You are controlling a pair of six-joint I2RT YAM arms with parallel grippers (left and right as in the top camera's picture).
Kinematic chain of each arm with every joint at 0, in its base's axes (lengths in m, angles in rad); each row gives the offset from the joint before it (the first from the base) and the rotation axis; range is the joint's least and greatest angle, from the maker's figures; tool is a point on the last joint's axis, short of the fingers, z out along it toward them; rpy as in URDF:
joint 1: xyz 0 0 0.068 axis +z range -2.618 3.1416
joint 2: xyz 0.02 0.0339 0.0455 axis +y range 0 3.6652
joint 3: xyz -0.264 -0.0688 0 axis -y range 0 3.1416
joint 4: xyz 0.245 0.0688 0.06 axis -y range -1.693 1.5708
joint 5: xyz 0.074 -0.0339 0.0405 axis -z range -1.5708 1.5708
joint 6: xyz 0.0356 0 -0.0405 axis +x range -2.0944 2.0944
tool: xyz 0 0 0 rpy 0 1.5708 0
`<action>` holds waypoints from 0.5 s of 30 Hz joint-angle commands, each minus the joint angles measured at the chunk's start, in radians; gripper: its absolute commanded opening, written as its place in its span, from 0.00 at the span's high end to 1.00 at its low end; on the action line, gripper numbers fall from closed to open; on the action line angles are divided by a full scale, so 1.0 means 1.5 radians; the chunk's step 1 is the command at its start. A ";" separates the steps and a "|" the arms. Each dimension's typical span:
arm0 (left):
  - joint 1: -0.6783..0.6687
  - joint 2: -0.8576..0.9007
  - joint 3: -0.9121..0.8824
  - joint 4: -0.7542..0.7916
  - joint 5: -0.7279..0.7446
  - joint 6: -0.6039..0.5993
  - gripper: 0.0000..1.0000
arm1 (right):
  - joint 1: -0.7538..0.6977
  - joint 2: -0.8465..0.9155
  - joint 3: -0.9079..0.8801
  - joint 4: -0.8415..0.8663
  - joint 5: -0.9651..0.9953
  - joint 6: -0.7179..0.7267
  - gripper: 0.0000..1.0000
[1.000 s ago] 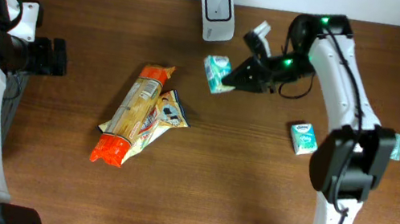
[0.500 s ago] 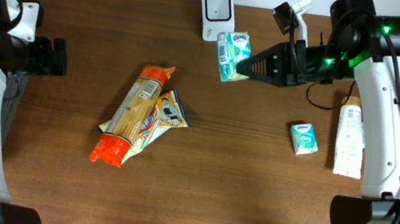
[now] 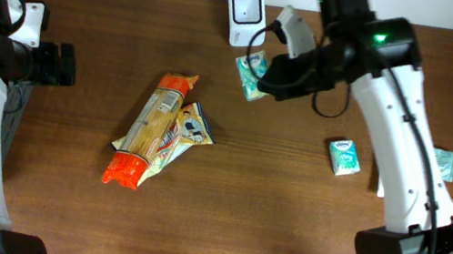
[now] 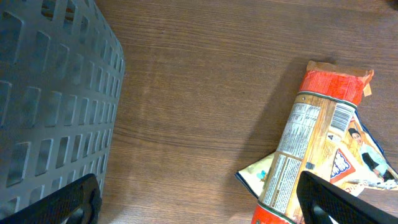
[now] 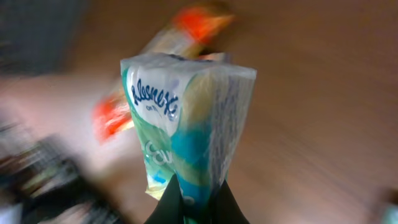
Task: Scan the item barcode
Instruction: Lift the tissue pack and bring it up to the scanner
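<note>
Teal tissue pack (image 3: 251, 74), pinched tight in right claw (image 3: 264, 78), has swung round since half a second ago, staying near white scanner (image 3: 248, 6) just off the claw's tip, so barcode presentation is likely underway; left claw (image 3: 60, 64) spread, idle.

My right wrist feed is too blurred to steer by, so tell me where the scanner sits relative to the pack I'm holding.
Observer: On the overhead, the white scanner stands at the back edge of the table. The tissue pack in the right gripper is just in front of it.
Operator: Report what else lies near my arm.
Observer: A second tissue pack lies flat on the wood beside the right arm, well apart from the held one.
Operator: Give me the left side.
Observer: The left gripper is open and holds nothing. Its camera shows a grey basket on one side and the pasta bag on the other.
</note>
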 commanded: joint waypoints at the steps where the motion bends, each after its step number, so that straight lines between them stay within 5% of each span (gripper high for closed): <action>1: 0.004 -0.001 0.005 0.001 0.000 0.008 0.01 | 0.044 -0.008 0.010 0.057 0.297 0.095 0.96; 11: 0.004 -0.001 0.005 0.001 0.000 0.008 0.01 | 0.056 0.110 0.011 0.466 0.547 -0.084 0.96; 15: 0.004 -0.001 0.005 0.001 0.000 0.008 0.01 | 0.077 0.247 0.011 0.597 0.598 -0.255 0.96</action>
